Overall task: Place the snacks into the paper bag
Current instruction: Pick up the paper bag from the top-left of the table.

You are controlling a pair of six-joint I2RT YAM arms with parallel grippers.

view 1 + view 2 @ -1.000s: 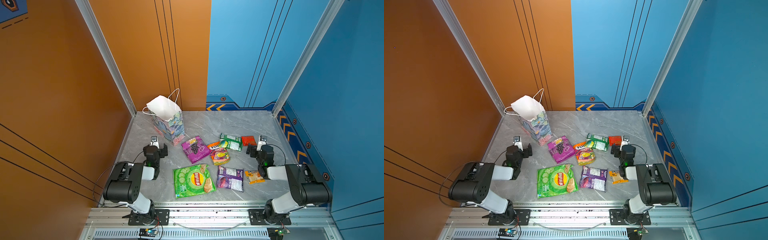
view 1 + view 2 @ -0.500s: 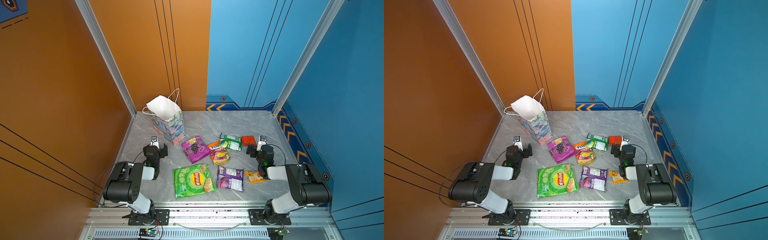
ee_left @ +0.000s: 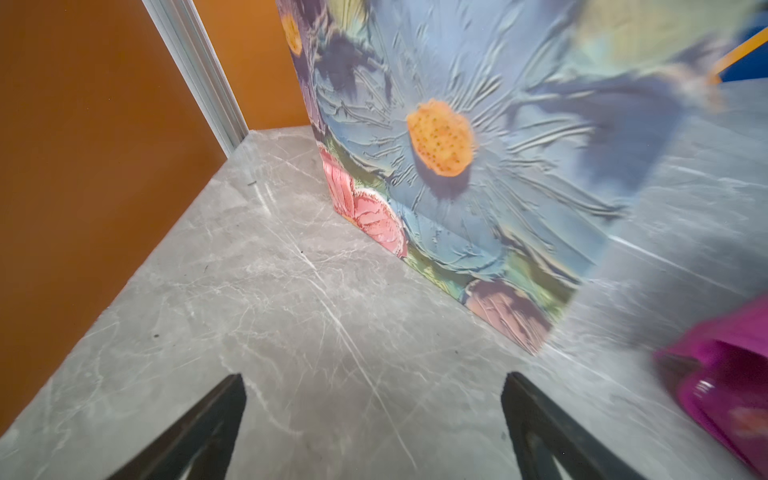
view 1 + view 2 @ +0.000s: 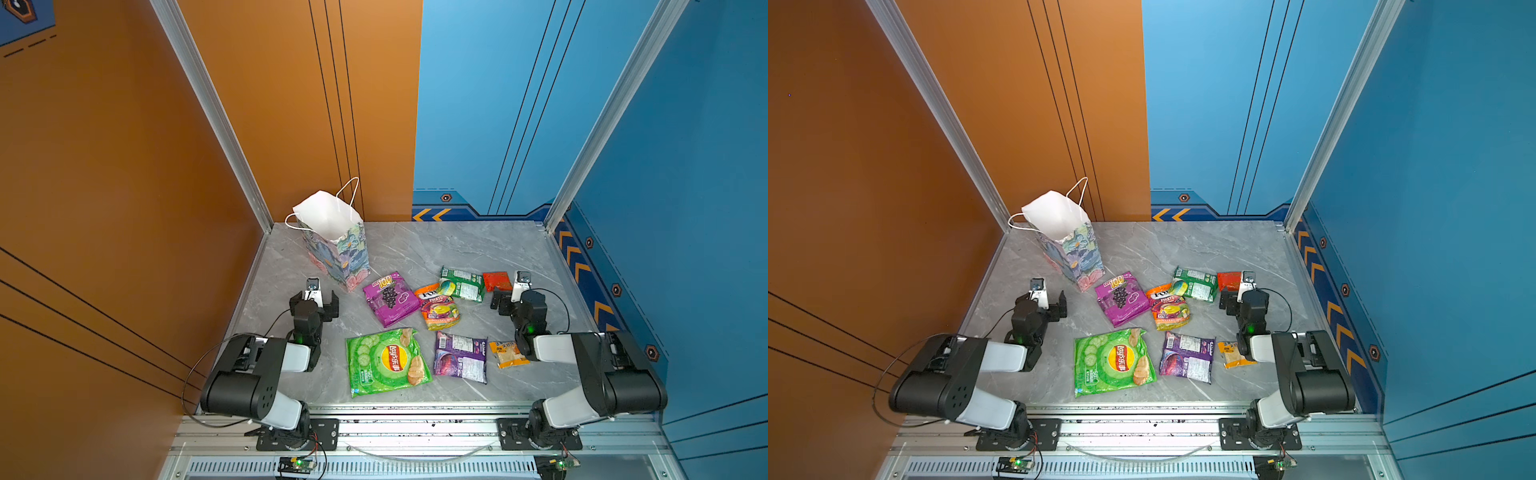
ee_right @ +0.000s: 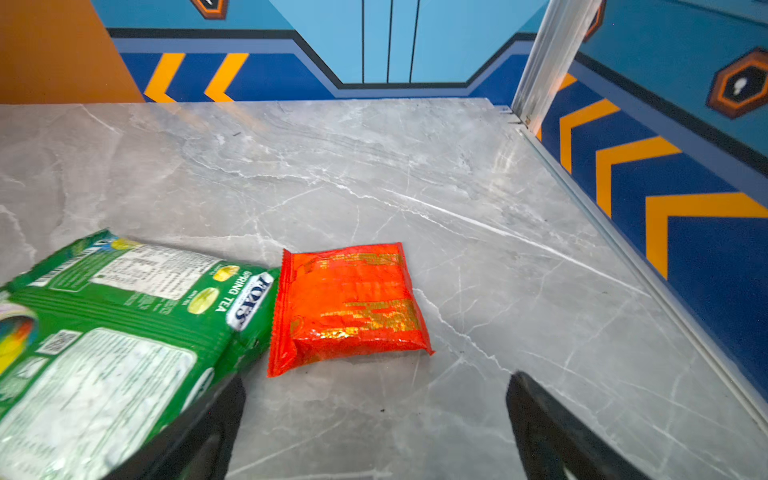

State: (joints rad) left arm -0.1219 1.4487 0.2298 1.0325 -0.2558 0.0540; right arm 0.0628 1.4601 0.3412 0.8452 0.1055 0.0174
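Snacks, seven packets in all, are seen lying flat on the grey marble table (image 4: 457,245). None is seen inside the paper bag (image 4: 336,249), so the task is judged to be at its very start. The bag is standing upright near the far left corner, with its mouth open and white inside; its bottom is resting on the table.

Just beside the foot of the bag the magenta grape packet (image 4: 390,298) is laid. Next to it come the multicoloured fruit packet (image 4: 438,309), the green-white packet (image 4: 463,283) and the small red packet (image 5: 349,305), which is touched by the green-white one at its edge. Nearer to the robot, the large green Lay's packet (image 4: 386,361), the purple packet (image 4: 461,362) and the small yellow-orange packet (image 4: 509,354) are placed in a row.

The left gripper (image 3: 374,386) is held low near the foot of the bag, with its jaws spread wide and nothing between them. The right gripper (image 5: 376,378) is held low just in front of the red packet, also spread wide and empty.

All seven packets remain to be picked up and dropped into the bag.
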